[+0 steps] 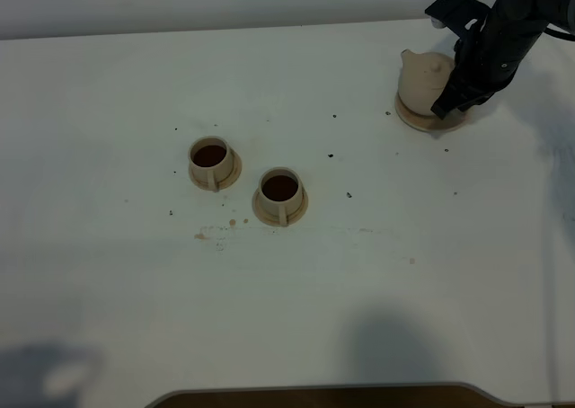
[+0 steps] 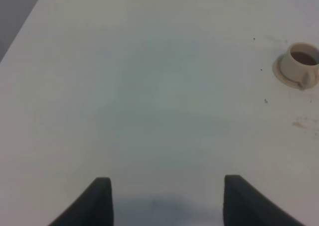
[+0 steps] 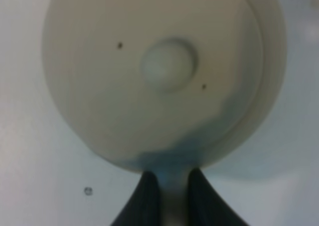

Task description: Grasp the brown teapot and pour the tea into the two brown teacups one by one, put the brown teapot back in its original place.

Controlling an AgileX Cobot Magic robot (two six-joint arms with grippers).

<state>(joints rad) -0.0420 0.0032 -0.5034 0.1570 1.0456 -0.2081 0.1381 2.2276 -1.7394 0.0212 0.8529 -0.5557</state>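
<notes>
While the brown teapot (image 1: 424, 83) is sitting on its flat round saucer (image 1: 429, 120) at the far right of the white table (image 1: 287, 291), the right gripper (image 1: 446, 108) is reaching down beside it. In the right wrist view the two dark fingers (image 3: 147, 198) are squeezing close together on the teapot's loop handle (image 3: 173, 201), so this gripper is holding the teapot by the handle. The lid knob (image 3: 167, 65) is showing from above, and the pot is standing upright. Its short spout is pointing away from the arm, toward the left of the high view.

The two brown teacups are sitting near the middle of the table, each on its own little saucer. The left cup (image 1: 210, 160) and the right cup (image 1: 280, 192) are standing just beside each other, and both are holding dark tea (image 1: 280, 187). A few small brown drops (image 1: 232, 222) are lying on the table near the cups.

The left gripper (image 2: 167, 198) is hanging over bare table with its fingers spread wide apart, gripping nothing. One cup is showing far off in its view.
</notes>
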